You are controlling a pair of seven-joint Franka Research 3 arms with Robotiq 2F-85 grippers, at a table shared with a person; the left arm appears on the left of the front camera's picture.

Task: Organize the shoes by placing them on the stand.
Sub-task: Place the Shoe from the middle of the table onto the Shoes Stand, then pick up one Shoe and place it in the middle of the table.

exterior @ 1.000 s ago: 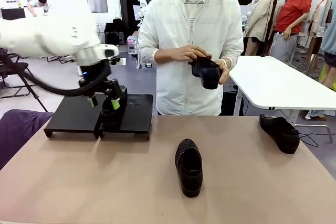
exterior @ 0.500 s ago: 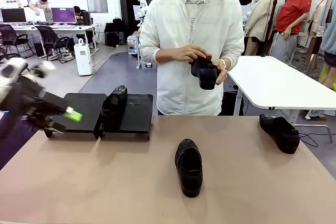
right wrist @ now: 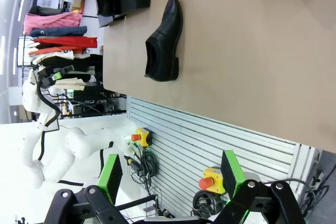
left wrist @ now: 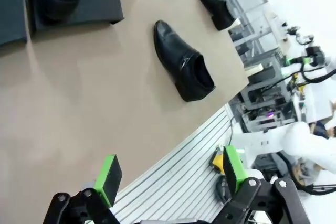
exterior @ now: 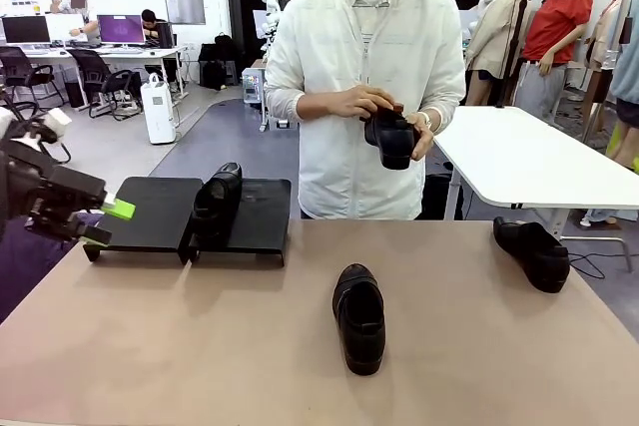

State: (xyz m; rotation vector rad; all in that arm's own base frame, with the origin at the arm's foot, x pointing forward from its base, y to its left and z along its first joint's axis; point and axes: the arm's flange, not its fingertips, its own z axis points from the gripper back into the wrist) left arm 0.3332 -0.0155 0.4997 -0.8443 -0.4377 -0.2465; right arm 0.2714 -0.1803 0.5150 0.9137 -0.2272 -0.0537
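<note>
One black shoe (exterior: 217, 205) stands on the stand (exterior: 150, 214), where its two black platforms meet. My left gripper (exterior: 106, 222) hangs open and empty at the table's left edge, left of the stand. A second shoe (exterior: 359, 318) lies mid-table, toe away from me, and a third (exterior: 532, 252) lies at the far right. The person across the table holds another shoe (exterior: 391, 137) in both hands. In the left wrist view, the open gripper (left wrist: 170, 174) looks down on the middle shoe (left wrist: 184, 61) and the stand (left wrist: 100, 3). My right gripper (right wrist: 170, 174) is open and empty off the table's near edge, well short of the middle shoe (right wrist: 164, 40).
The tan tabletop (exterior: 200, 346) is bare between the shoes. A white table (exterior: 529, 162) stands behind at the right. Below the table's near edge run a slatted panel (right wrist: 210, 140) and emergency-stop boxes (right wrist: 212, 179).
My left gripper has drawn back from the shoe on the stand to the table's left edge, leaving the shoe there. The person has turned the held shoe slightly.
</note>
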